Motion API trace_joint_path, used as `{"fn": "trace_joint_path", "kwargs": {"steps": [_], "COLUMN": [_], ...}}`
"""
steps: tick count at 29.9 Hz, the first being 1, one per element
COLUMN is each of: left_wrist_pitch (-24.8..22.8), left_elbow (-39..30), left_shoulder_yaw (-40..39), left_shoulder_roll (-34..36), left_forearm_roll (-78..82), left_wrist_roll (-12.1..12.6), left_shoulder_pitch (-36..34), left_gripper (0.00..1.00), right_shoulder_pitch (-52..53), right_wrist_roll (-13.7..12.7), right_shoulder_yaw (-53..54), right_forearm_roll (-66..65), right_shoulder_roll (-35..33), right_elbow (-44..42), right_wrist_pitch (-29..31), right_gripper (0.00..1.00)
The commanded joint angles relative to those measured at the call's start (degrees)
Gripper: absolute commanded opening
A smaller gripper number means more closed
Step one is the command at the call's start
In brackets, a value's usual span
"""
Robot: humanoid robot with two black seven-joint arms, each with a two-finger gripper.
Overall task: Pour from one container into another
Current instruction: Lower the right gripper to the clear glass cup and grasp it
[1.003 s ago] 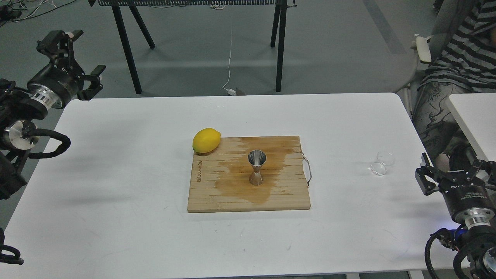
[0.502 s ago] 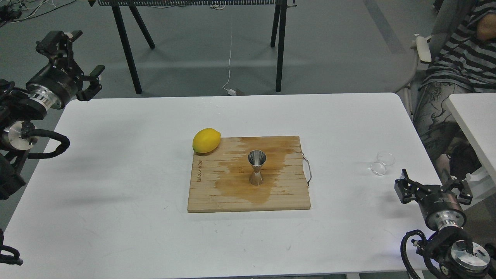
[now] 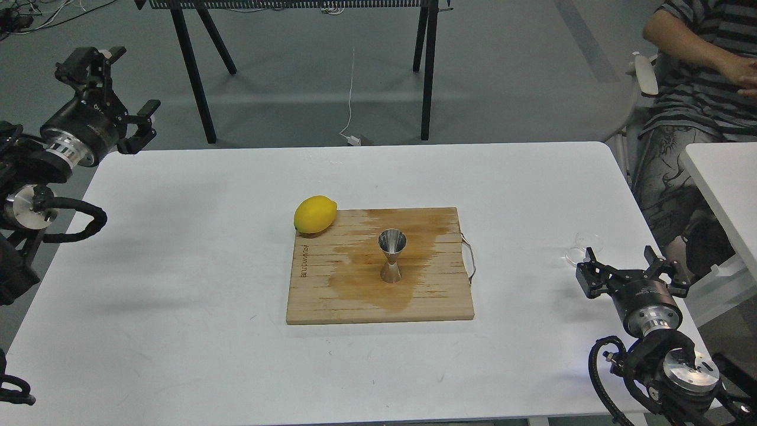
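The clear glass cup (image 3: 584,242) stands on the white table (image 3: 177,266) near its right edge. Just in front of it my right gripper (image 3: 620,261) is open, and its left finger covers the cup's near side. The steel jigger (image 3: 392,255) is upright in the middle of the wooden cutting board (image 3: 437,299), on a wet stain. Beyond the table's far left corner, my left gripper (image 3: 117,89) is raised and open, holding nothing.
A yellow lemon (image 3: 315,214) rests on the board's back left corner. A seated person in a striped shirt (image 3: 704,89) is at the far right, beside a second white table (image 3: 721,177). Black table legs (image 3: 192,71) stand on the floor behind.
My right gripper has moved left and forward, up to the glass cup. The person's arm has come into view at the top right. The left arm has barely moved.
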Motion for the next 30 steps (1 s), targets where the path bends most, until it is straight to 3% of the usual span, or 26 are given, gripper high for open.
{"fn": "trace_joint_path", "kwargs": {"steps": [1, 8, 22, 30], "left_wrist_pitch": [0.0, 0.0, 0.0, 0.0], "left_elbow": [0.0, 0.0, -0.09, 0.0], "left_shoulder_yaw": [-0.01, -0.01, -0.01, -0.01], "left_shoulder_roll": [-0.01, -0.01, -0.01, 0.08], "left_forearm_roll": [-0.01, -0.01, -0.01, -0.01], "left_wrist_roll": [0.01, 0.01, -0.78, -0.87], "left_shoulder_pitch": [0.05, 0.05, 0.49, 0.58], "left_gripper": [0.99, 0.99, 0.99, 0.99], "right_shoulder_pitch": [0.97, 2.81, 9.05, 11.33], "right_wrist_roll": [-0.44, -1.5, -6.59, -6.86], "right_shoulder_yaw": [-0.2, -0.2, -0.2, -0.29], "right_forearm_roll": [-0.01, -0.1, -0.19, -3.44], "right_shoulder_roll": [1.1, 3.48, 8.13, 10.33], "right_elbow": [-1.23, -4.3, -15.98, -19.77], "right_wrist_pitch": [-0.6, -2.62, -3.59, -2.97], "right_gripper": [0.99, 0.99, 0.99, 0.99]}}
